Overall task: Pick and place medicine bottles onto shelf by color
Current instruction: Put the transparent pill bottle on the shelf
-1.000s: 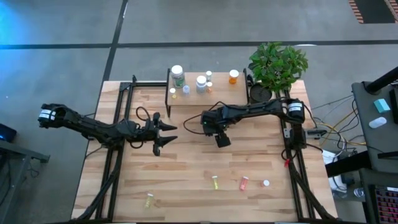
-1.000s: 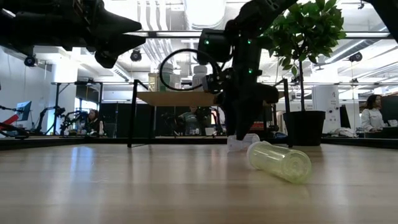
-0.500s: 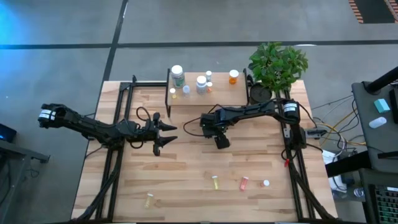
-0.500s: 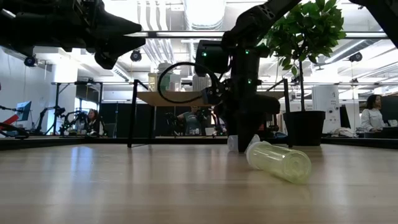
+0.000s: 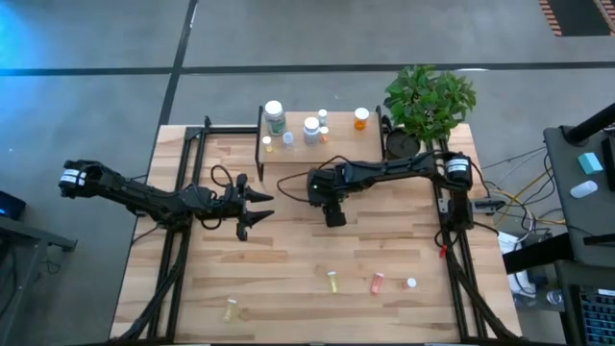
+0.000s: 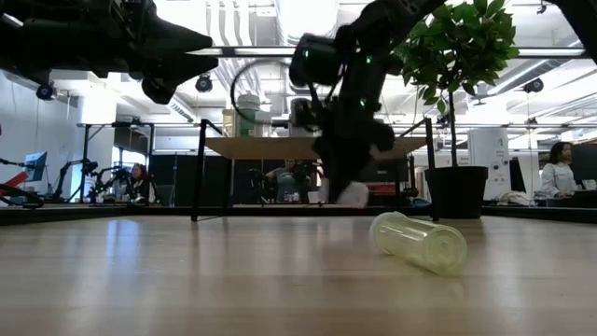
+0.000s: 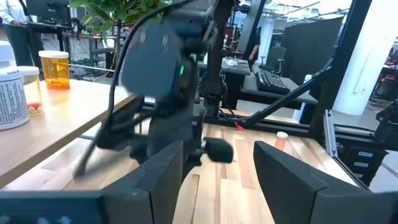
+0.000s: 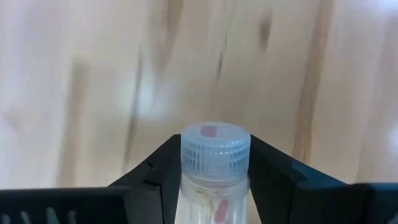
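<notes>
Right wrist view: my right claw (image 8: 214, 180) pinches a clear vial (image 8: 214, 171) below its ribbed cap; light, stiff, likely slippery.

Bright ceiling lights backlight the low view; the right arm (image 6: 350, 84) smears with motion blur.

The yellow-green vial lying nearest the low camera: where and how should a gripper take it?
The yellow-green vial lies on its side on the table. I'd come from straight above and close across the middle of its round body, fingers crosswise to its long axis; gripping along the length risks rolling it.
</notes>
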Action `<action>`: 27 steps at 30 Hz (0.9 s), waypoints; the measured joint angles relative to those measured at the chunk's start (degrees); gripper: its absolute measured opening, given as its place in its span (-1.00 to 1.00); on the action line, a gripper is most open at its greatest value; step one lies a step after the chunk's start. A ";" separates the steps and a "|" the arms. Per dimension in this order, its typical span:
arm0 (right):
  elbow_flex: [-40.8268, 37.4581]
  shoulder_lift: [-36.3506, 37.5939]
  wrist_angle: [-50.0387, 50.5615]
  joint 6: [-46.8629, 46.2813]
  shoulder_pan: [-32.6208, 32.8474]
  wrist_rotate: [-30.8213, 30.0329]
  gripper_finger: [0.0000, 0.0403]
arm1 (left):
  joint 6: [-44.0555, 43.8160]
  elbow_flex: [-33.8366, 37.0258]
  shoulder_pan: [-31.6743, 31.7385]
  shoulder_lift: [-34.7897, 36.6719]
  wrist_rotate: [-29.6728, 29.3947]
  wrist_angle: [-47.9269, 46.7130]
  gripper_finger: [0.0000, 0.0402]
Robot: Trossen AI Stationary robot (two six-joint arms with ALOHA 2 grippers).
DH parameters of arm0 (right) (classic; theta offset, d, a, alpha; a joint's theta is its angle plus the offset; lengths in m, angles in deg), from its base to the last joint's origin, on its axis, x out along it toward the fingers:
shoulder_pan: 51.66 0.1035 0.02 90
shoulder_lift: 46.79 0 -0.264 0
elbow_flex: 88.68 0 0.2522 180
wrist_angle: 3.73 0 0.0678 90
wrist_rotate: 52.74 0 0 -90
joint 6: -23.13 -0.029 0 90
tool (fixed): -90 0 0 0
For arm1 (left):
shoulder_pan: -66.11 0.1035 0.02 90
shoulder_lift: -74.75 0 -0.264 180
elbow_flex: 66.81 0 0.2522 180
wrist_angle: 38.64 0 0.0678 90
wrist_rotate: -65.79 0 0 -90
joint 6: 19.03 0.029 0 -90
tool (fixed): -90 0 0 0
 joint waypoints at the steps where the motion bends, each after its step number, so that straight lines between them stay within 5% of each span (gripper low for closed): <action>1: -0.03 0.67 -1.66 -1.05 0.00 0.78 -0.28 | 0.00 0.02 0.00 0.00 0.00 0.00 -0.09; 9: -1.99 9.35 -19.61 -5.10 -0.88 2.38 -0.32 | 0.40 0.37 0.00 1.32 0.40 -0.02 -0.09; 16: -10.48 13.19 -50.78 -8.95 -2.78 1.48 -0.27 | 1.90 0.83 0.00 6.21 0.59 -3.03 -0.09; 27: -25.90 12.79 -91.00 -10.29 -5.93 -10.16 -0.28 | 2.29 2.40 0.00 10.78 0.60 -5.59 -0.09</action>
